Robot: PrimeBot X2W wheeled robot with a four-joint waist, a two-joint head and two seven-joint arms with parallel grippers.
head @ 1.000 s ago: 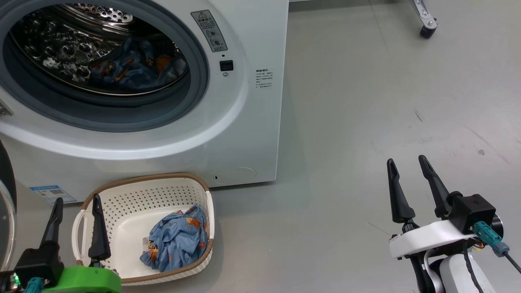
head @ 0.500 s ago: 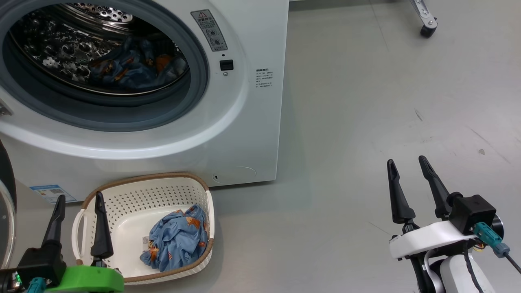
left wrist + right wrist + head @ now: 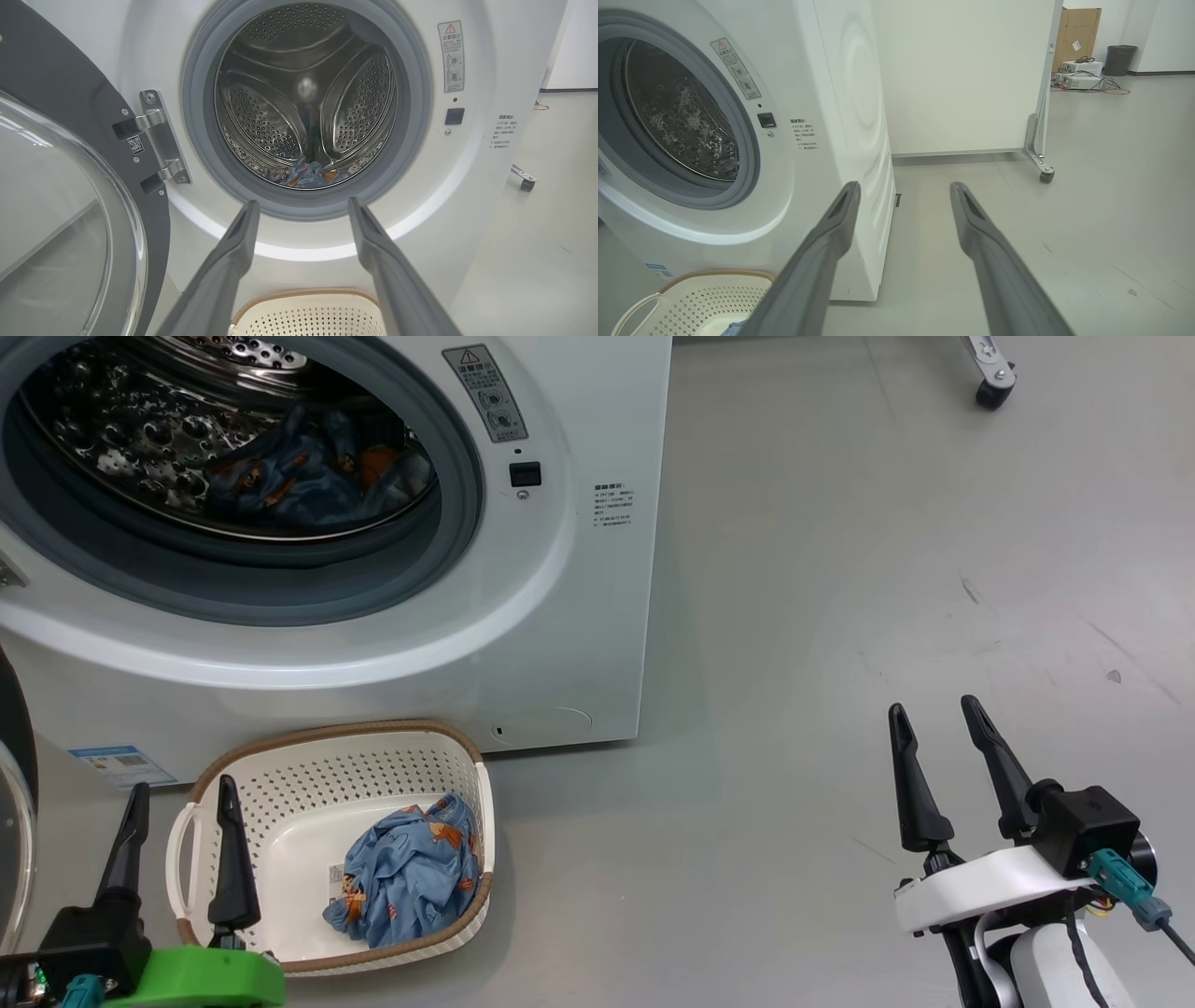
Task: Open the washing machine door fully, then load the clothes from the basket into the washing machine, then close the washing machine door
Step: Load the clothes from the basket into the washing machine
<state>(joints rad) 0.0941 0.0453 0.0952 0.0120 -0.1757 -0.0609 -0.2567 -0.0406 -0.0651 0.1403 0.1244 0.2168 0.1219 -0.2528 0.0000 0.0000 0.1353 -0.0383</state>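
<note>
My left gripper (image 3: pixel 182 786) is spread empty; the clothes (image 3: pixel 406 877) lie in the basket (image 3: pixel 327 737) just right of it, lower. I should come down on the bunched middle, pinch deep, then lift forward into the washing machine (image 3: pixel 579 616).

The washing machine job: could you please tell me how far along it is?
Done: the washing machine door stands open, and some clothes already lie in the drum. In hand: nothing; the left hand and right hand are open and empty. Left: one blue garment in the basket to load, then shutting the door.
</note>
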